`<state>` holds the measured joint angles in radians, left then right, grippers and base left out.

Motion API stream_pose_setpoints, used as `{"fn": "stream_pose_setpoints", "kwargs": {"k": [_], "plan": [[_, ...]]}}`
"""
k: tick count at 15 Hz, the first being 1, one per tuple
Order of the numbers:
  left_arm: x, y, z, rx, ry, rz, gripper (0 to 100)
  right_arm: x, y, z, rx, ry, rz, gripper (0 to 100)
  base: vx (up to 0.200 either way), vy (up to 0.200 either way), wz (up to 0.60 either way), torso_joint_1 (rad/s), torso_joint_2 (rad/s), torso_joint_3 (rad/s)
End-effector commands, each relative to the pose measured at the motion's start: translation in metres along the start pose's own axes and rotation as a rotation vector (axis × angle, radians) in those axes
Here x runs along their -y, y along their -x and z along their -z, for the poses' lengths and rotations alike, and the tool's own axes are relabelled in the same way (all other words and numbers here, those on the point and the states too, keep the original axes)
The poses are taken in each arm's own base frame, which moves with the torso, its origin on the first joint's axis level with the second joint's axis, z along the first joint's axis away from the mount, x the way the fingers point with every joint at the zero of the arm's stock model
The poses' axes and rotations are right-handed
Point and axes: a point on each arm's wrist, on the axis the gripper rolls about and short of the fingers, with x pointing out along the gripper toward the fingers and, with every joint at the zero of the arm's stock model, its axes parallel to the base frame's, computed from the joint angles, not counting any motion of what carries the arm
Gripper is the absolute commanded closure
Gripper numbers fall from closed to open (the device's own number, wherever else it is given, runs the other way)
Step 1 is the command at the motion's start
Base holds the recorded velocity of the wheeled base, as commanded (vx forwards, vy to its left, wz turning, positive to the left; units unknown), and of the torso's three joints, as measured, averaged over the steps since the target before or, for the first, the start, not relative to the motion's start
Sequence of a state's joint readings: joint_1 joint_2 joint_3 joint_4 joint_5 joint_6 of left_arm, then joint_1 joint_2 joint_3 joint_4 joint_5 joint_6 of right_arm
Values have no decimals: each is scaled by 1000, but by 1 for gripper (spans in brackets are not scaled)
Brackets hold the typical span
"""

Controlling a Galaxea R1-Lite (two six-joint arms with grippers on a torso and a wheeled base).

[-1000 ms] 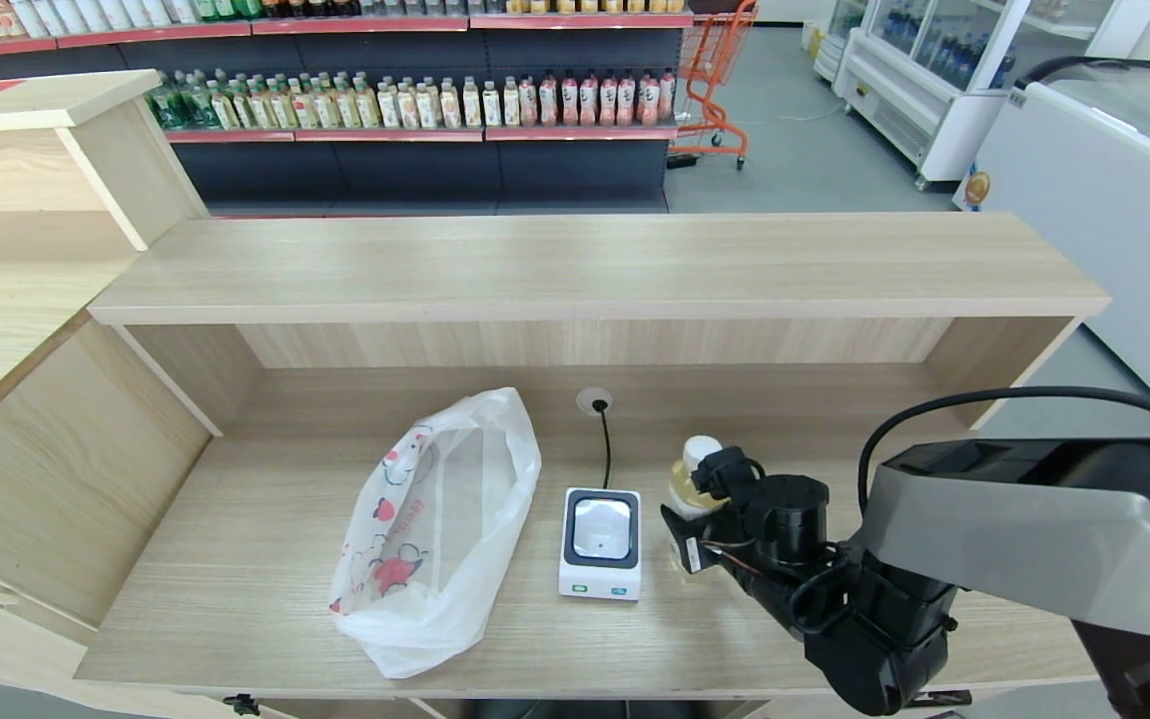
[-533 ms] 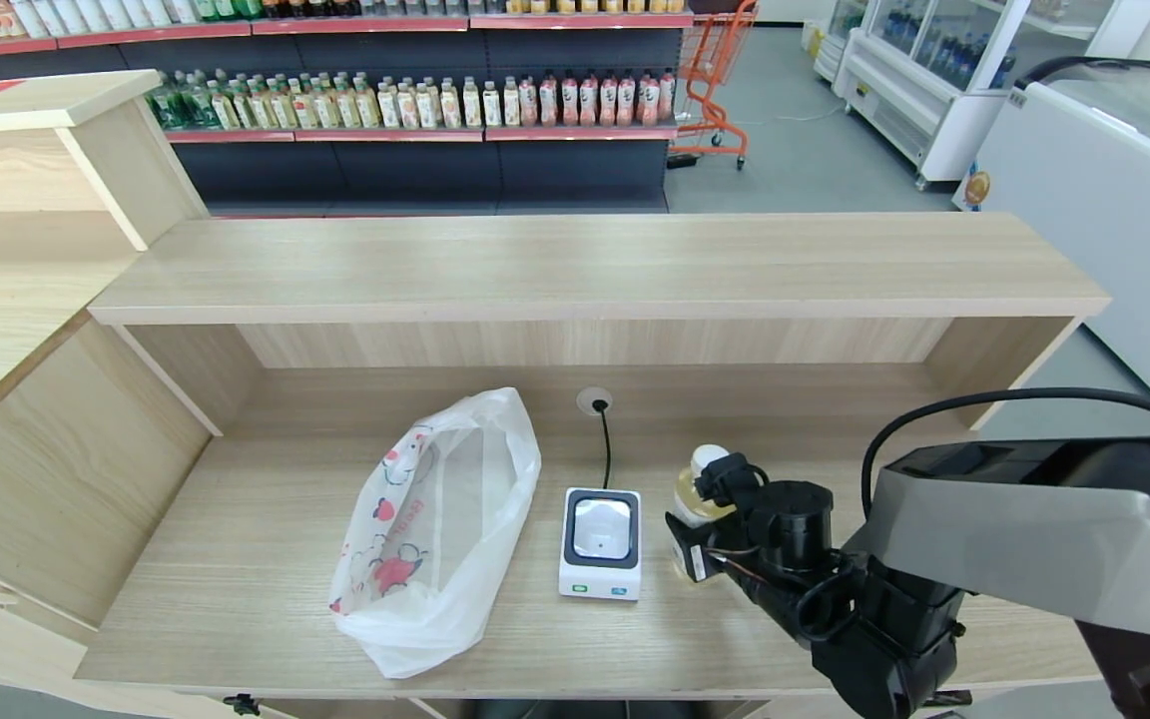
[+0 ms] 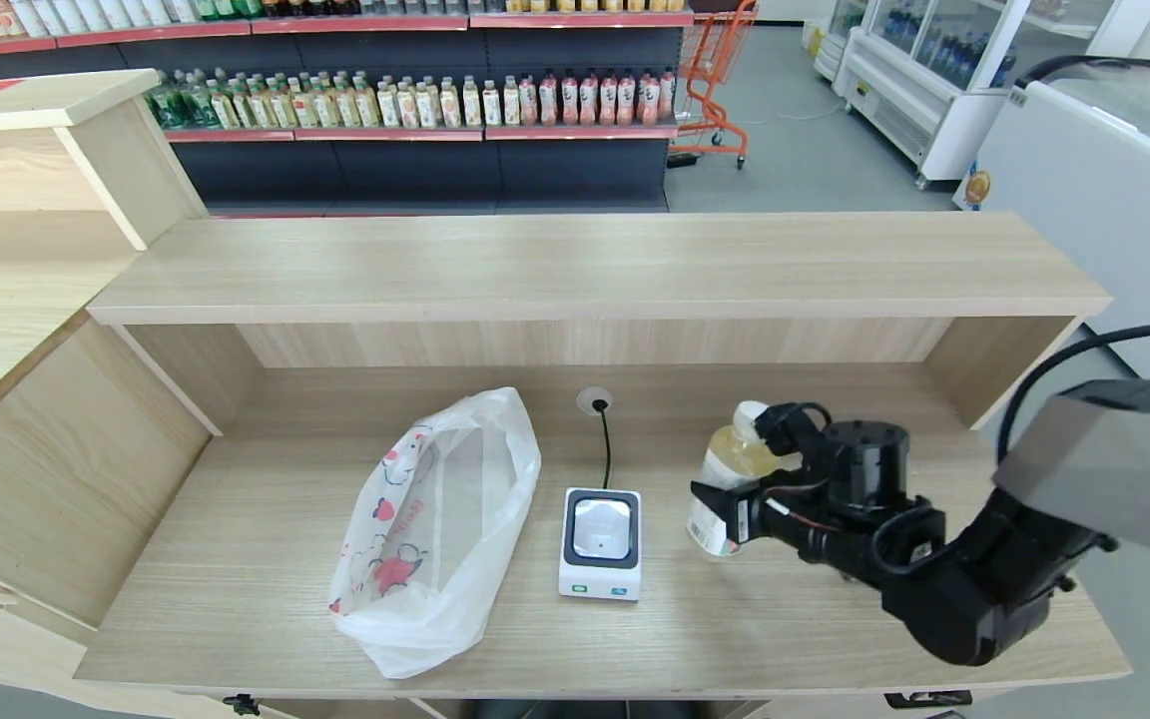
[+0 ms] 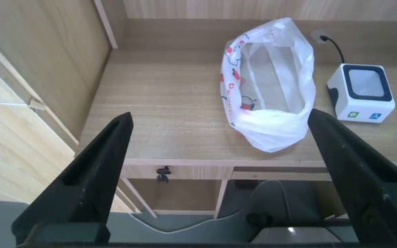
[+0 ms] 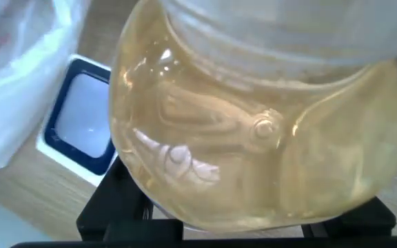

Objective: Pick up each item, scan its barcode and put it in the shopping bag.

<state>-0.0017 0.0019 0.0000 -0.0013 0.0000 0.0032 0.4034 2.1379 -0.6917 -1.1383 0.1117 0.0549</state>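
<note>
Now the right gripper point(image 3: 747, 464) was clamped on a bottle point(image 3: 725, 469) of yellowish drink (white cap tipped toward the far side), just right of the scanner point(image 3: 601, 539) on the counter point(image 3: 236, 599). The white shopping bag point(image 3: 435, 529) lay open left of the scanner. The left gripper point(image 4: 219, 186) hung off the counter's near left edge, jaws wide apart.

Premises are a retail shop: stocked drink shelves point(image 3: 415, 102), orange trolley point(image 3: 718, 62), display freezers point(image 3: 919, 80), checkout counter point(image 3: 595, 265) with barcode scanner point(image 3: 601, 540).
</note>
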Motion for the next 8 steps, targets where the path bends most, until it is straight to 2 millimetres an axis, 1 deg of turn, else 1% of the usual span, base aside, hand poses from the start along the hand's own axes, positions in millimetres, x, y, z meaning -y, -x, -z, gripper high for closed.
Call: {"fn": "stream_pose_setpoints", "kwargs": {"k": [1, 3, 4, 5, 8], "plan": [[0, 0, 0, -1, 0, 0, 0, 34, 46, -56, 102, -44, -83, 100, 0, 0, 0, 0, 0, 0], [0, 0, 0, 1, 0, 0, 0, 50, 71, -71, 105, -52, -236, 100, 0, 0, 0, 0, 0, 0], [0, 0, 0, -1, 0, 0, 0, 50, 84, -77, 95, -65, -301, 100, 0, 0, 0, 0, 0, 0], [0, 0, 0, -1, 0, 0, 0, 49, 94, -79, 86, -71, -347, 100, 0, 0, 0, 0, 0, 0], [0, 0, 0, -1, 0, 0, 0, 34, 129, -77, 84, -60, -478, 100, 0, 0, 0, 0, 0, 0]]}}
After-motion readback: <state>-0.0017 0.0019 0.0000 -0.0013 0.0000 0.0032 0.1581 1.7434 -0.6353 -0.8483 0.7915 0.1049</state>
